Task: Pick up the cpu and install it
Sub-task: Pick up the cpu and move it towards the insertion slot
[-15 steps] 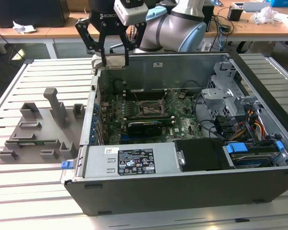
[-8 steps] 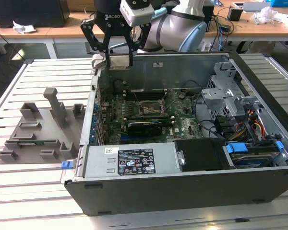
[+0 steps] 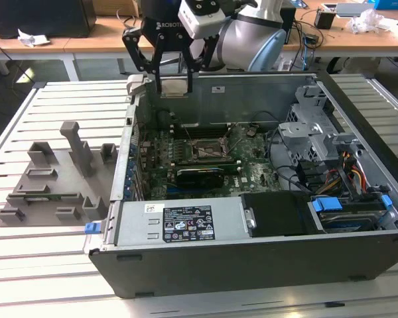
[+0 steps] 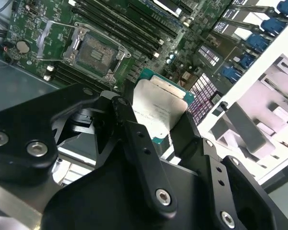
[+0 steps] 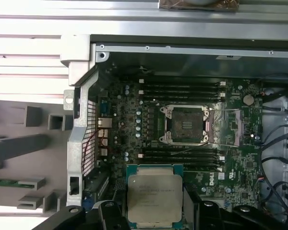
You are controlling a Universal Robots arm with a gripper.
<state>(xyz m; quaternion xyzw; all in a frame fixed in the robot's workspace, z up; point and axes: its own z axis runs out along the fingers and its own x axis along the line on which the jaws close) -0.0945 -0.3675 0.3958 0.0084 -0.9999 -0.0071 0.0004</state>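
Note:
My gripper [image 3: 174, 90] hangs above the inside of the open computer case [image 3: 252, 265], shut on the cpu [image 3: 174, 85]. In both wrist views the cpu [image 5: 155, 196] [image 4: 159, 111] is a flat silver square on a green rim, pinched at two opposite edges by the black fingers [image 4: 134, 134]. The open socket [image 5: 185, 125] [image 3: 209, 151] [image 4: 93, 50] lies on the motherboard with its metal frame lifted, below and ahead of the cpu. The held cpu is well clear of the board.
A grey plastic holder tray [image 3: 53, 179] [image 5: 19, 153] lies on the slatted table at the exterior view's left of the case. Inside the case are a power supply [image 3: 179, 222], a drive cage [image 3: 312, 132] and loose cables [image 3: 355, 172]. Memory slots flank the socket.

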